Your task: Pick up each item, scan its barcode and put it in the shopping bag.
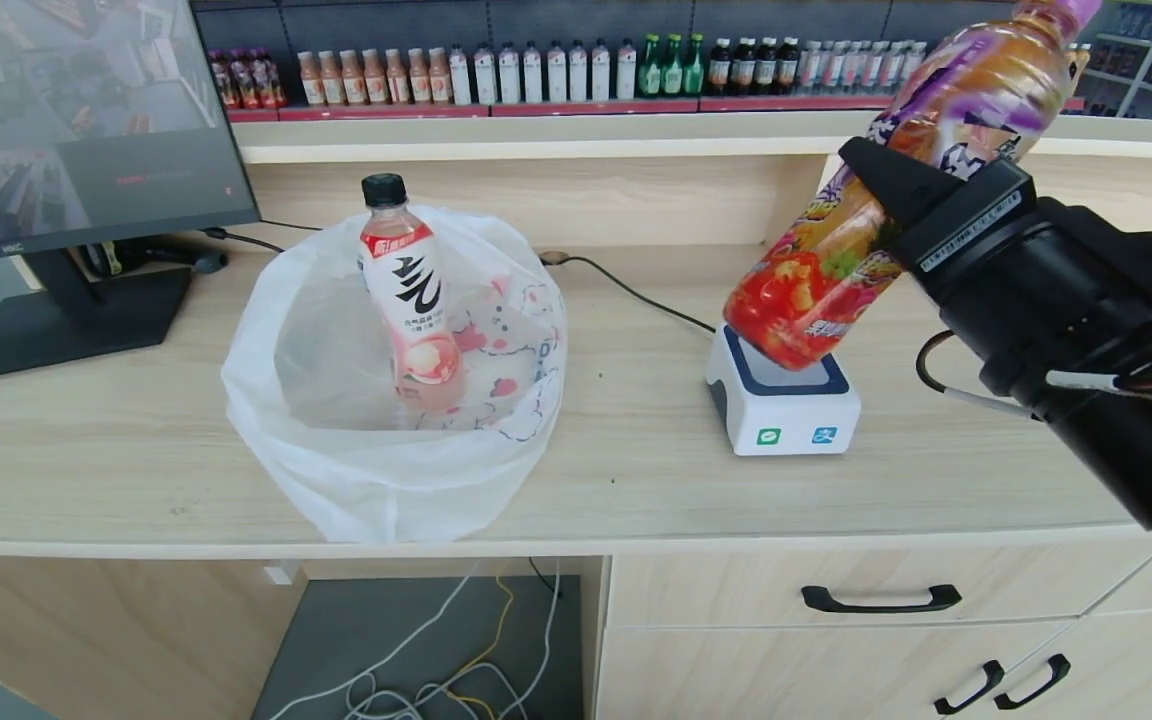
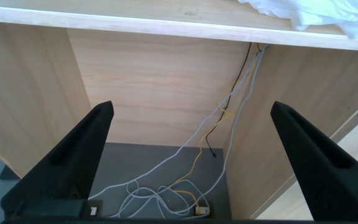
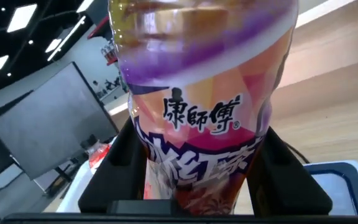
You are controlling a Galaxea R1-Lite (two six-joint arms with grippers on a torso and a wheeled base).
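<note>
Bare counter (image 1: 636, 470) lies between shopping bag (image 1: 286, 380) and scanner (image 1: 786, 410) (a cable (image 1: 626, 288) trails behind); monitor (image 1: 86, 110) stands far left.

Matt wood counter (image 1: 636, 470), translucent plastic bag (image 1: 336, 470)

The right arm (image 1: 1086, 330) comes in from the near right and reaches up and to the left. Its wrist is tilted, and the right gripper (image 1: 921, 150) is closed around the middle of a bottle (image 1: 836, 270), with one black finger lying across the front of it. The left gripper (image 2: 191, 162) is held low, with its two fingers (image 2: 73, 162) spread wide apart.
</note>
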